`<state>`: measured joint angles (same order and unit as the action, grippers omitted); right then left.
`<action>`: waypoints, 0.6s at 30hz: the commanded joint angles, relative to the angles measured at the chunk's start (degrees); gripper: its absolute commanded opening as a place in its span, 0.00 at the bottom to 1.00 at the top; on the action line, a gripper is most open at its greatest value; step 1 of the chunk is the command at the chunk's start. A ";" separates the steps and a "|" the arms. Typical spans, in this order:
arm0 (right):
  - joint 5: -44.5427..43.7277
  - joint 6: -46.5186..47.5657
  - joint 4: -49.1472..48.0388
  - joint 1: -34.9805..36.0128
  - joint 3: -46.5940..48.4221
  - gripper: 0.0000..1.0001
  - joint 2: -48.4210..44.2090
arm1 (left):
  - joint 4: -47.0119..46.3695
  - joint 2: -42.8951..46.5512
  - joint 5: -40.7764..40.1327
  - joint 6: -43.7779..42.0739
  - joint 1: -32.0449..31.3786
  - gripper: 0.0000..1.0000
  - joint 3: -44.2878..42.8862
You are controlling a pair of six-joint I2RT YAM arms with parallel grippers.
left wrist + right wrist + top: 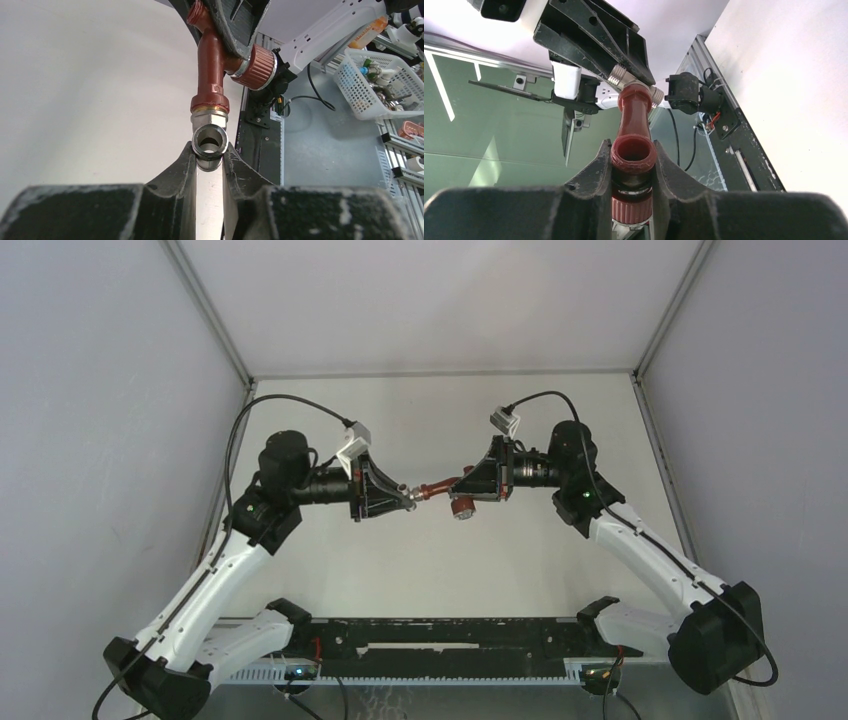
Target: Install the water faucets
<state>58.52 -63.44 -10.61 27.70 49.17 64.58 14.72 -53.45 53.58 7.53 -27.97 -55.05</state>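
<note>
A reddish-brown water faucet (440, 489) hangs in the air between both arms, above the middle of the table. My right gripper (633, 148) is shut on its threaded mouth, with the ribbed knob (633, 205) just below the fingers. The faucet's pipe (210, 70) runs to a silvery metal fitting (210, 141), and my left gripper (210, 151) is shut on that fitting. Pipe and fitting meet end to end at a brass ring. In the top view the left gripper (409, 497) and right gripper (466, 487) face each other, tips close together.
A black rail (440, 640) lies along the table's near edge between the arm bases. White walls close in the table's left, right and back. Off the table, a white basket (370, 85) holds small parts.
</note>
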 commanded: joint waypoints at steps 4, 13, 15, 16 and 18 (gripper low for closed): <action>-3.53 -7.78 -16.88 2.21 -2.13 0.00 -0.25 | -3.06 -2.65 1.78 3.90 -0.86 0.41 -1.09; -4.91 -9.90 -18.70 1.81 -3.21 0.00 -0.70 | -4.34 -3.24 0.75 4.42 -0.85 0.43 -1.00; -4.80 -9.60 -18.06 1.58 -3.26 0.00 -0.56 | -5.12 -2.69 0.23 4.54 -0.86 0.44 -0.63; -4.63 -9.55 -18.02 1.49 -3.27 0.00 -0.42 | -5.29 -2.38 0.01 4.59 -0.86 0.45 -0.55; -4.47 -9.95 -18.90 1.34 -3.61 0.00 -0.38 | -5.40 -1.84 -0.46 4.56 -0.78 0.47 -0.46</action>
<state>54.48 -71.96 -24.36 29.34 45.12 64.75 12.21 -57.45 54.11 11.18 -28.71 -55.18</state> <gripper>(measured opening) 0.339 0.451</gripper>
